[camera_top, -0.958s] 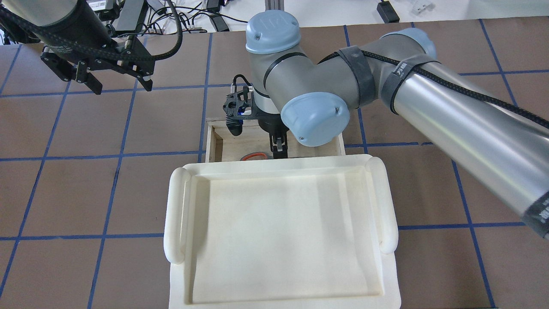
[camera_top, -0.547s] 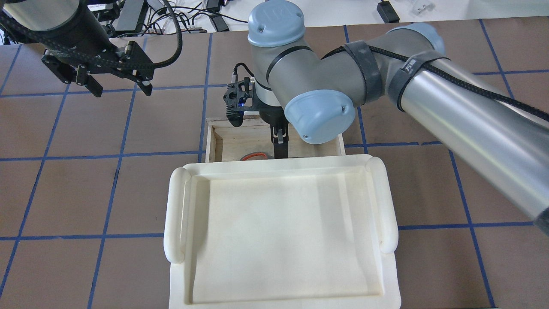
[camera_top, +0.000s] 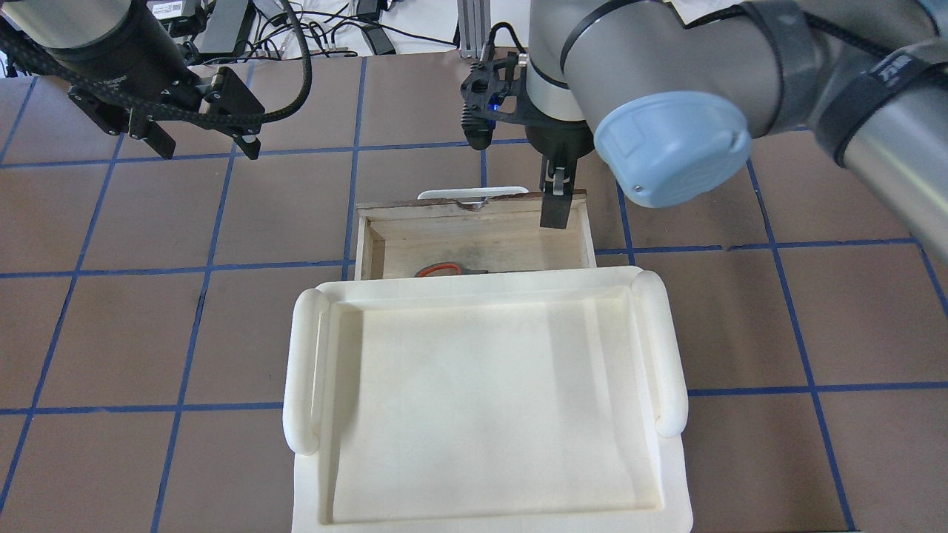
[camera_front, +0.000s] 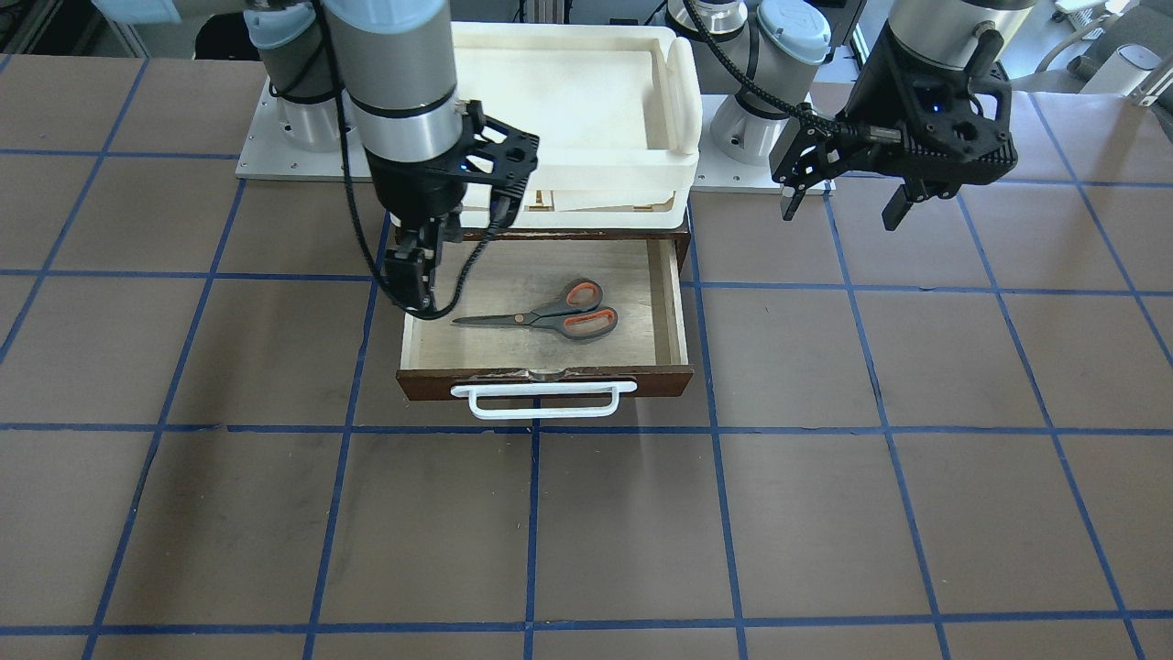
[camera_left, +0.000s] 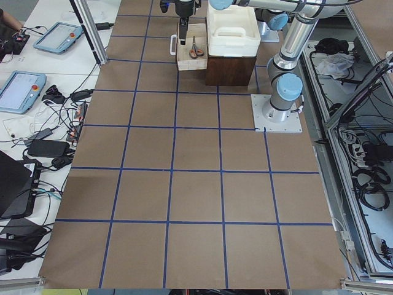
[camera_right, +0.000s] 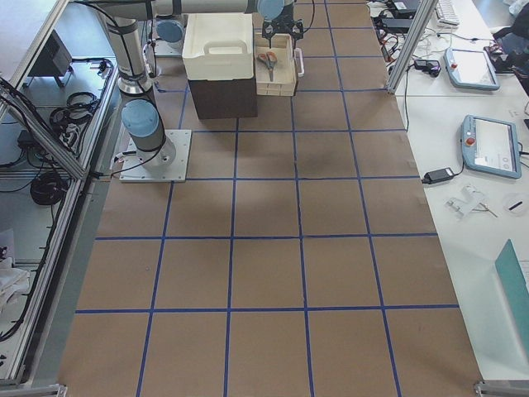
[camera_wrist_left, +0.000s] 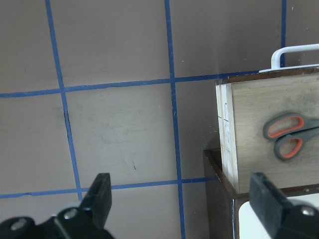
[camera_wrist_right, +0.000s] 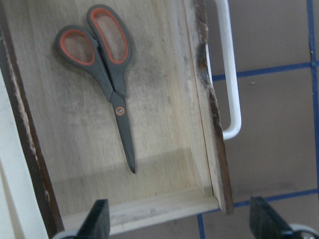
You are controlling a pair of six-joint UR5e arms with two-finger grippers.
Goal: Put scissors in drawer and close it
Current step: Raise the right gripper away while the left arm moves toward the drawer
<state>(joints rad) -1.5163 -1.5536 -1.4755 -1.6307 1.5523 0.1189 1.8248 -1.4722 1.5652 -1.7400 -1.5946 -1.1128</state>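
scissors (camera_front: 550,316) are in. they lie flat on the pale floor of the drawer (camera_front: 674,302), blades shut, roughly mid-floor and clear of every wall, tips toward the robot's right. they look light, stiff and thin, awkward to pinch off a flat board, but i'd say nobody needs to touch them again.

the drawer is what's left, and it's standing wide open. it's a shallow wooden box, rigid, and it should slide if pushed square. the white bar handle (camera_front: 542,401) or the dark front panel behind it looks like the place to press, near the middle so it doesn't skew.

right gripper (camera_front: 414,291) hangs above the drawer's right-hand end, fingers spread wide, holding nothing. left gripper (camera_front: 841,211) hovers off to the side over bare table, also spread and empty.

against a second ago, the right gripper was low inside the drawer beside the orange loops. now it has lifted and swung out toward the front corner, so the handle shows from overhead. the scissors haven't budged. the left arm has barely moved. the white tray (camera_top: 304,370) sits where it was.
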